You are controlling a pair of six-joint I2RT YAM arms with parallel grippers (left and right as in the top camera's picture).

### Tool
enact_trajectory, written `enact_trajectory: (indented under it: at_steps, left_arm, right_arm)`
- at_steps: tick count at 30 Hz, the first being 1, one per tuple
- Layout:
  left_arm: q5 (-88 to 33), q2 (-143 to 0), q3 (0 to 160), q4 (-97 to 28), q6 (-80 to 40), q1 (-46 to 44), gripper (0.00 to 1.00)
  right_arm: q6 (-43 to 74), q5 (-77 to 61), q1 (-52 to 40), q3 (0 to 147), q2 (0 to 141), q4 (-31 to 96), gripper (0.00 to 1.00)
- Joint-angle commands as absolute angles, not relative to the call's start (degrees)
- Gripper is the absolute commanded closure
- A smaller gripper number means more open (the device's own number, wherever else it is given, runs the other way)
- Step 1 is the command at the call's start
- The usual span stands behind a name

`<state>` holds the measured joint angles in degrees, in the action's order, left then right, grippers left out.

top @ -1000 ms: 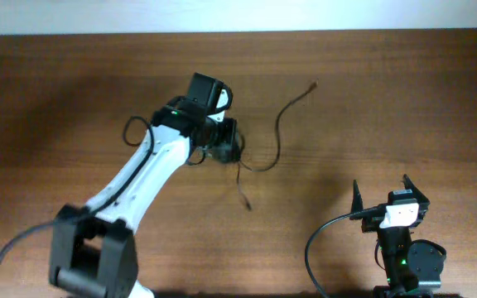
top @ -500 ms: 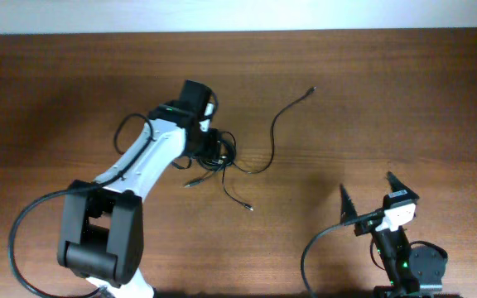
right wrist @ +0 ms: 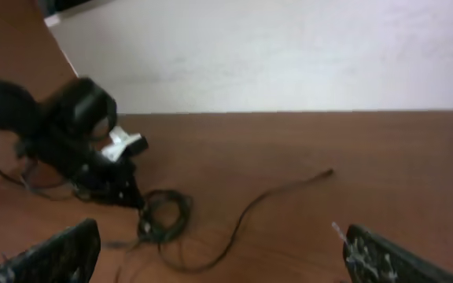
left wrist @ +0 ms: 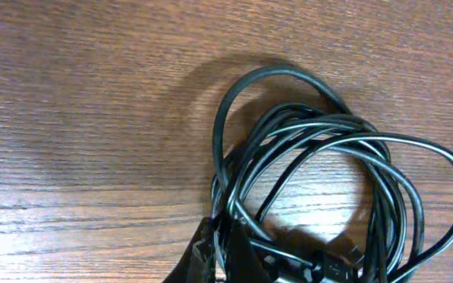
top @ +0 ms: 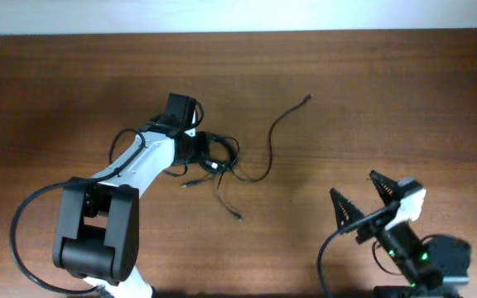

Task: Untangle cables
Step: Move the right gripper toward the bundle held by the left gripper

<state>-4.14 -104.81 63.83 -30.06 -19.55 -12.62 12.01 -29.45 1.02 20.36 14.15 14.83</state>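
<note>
The cables (top: 219,159) lie as a knotted coil of thin black cords mid-table. One long strand (top: 273,132) snakes off to a plug end toward the back, and a short tail (top: 226,203) trails toward the front. My left gripper (top: 195,151) sits at the coil's left edge. In the left wrist view its fingertips (left wrist: 211,253) are shut on a strand of the coil (left wrist: 329,149). My right gripper (top: 363,199) hovers open at the front right, well away from the cords. The right wrist view shows its fingers (right wrist: 57,253) spread wide, with the coil (right wrist: 163,216) far ahead.
A thick black arm cable (top: 23,223) loops beside the left base and another (top: 325,248) beside the right base. The table's back edge meets a pale wall (top: 238,15). Bare wood (top: 404,108) stretches to the right of the long strand.
My left gripper has moved left, opened briefly and shut again on the coil, which shifted left with it. The right arm has risen and turned, its gripper still open.
</note>
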Motion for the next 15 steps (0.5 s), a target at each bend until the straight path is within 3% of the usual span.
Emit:
enact_trajectory:
  at_steps: [1, 6, 9, 10, 11, 13, 15]
  left_arm:
    - [-8.4, -105.2, 63.1, -29.5, -17.6, -12.6, 1.00]
    - [-23.6, -105.2, 63.2, -26.8, -9.1, -12.2, 1.00]
    - [-28.9, -105.2, 63.2, -26.4, -7.8, -10.6, 1.00]
    - [-28.9, -105.2, 63.2, -26.4, -7.8, -10.2, 0.97]
    - [-28.9, -105.2, 63.2, -26.4, -7.8, -10.0, 0.87]
    - [-29.2, -105.2, 63.2, -24.9, -8.3, -10.1, 0.66]
    - [-29.1, -105.2, 63.2, -22.3, -8.8, -10.0, 0.58]
  right_arm:
    - [10.7, -29.4, 0.8, 33.6, 28.4, 23.4, 0.02]
    - [5.1, -32.3, 0.8, 61.6, 57.9, 54.1, 0.01]
    - [6.7, -45.2, 0.8, 68.2, 69.6, 60.2, 0.02]
    - [6.7, -49.4, 0.7, 68.2, 72.5, 60.2, 0.06]
    - [6.6, -53.1, 0.3, 68.2, 76.4, 60.8, 0.17]
    - [6.2, -52.6, -1.3, 68.2, 80.1, 60.7, 0.18]
    - [6.2, -49.4, -3.7, 68.2, 82.7, 59.8, 0.18]
